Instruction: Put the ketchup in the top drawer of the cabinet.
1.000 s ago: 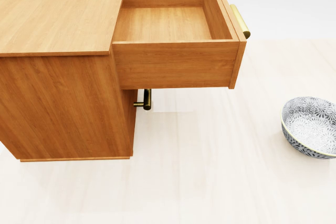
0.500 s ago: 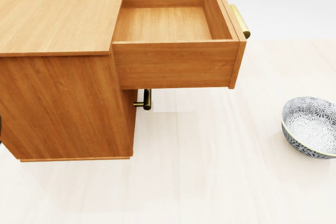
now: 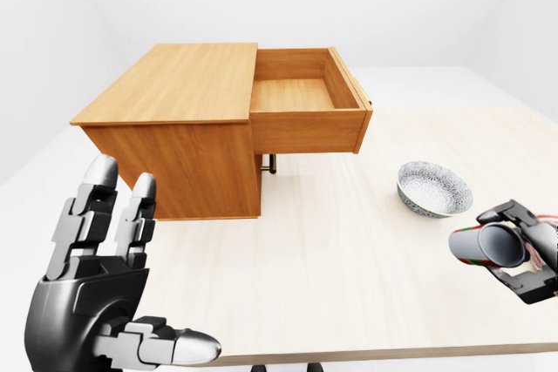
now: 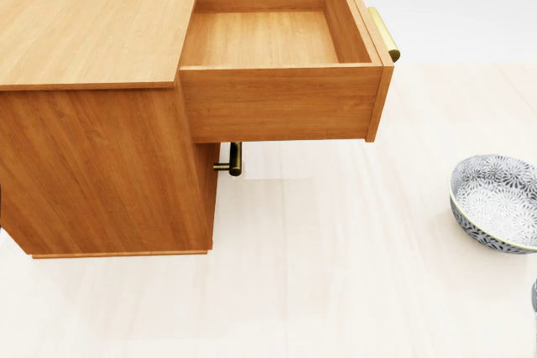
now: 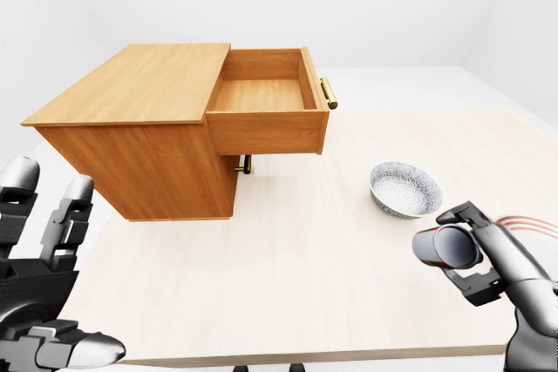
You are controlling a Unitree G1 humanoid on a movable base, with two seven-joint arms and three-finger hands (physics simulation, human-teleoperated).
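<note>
The ketchup [image 5: 440, 246] is a bottle with a red and green label, lying sideways in my right hand [image 3: 519, 254], whose fingers close round it low at the right of both eye views. The wooden cabinet [image 3: 174, 84] stands at the upper left of the table. Its top drawer [image 3: 292, 93] is pulled out to the right and holds nothing. My left hand [image 3: 144, 254] is raised at the bottom left, fingers spread and holding nothing, well short of the cabinet.
A patterned blue-and-white bowl [image 3: 434, 187] sits on the pale table [image 3: 349, 259] between the drawer and my right hand. A brass handle [image 5: 328, 93] sticks out from the drawer's face; a lower handle [image 4: 233, 159] shows beneath the drawer.
In the head view a thin dark sliver has come in at the left edge and a small grey bit at the lower right edge. Cabinet, drawer and bowl have not moved.
</note>
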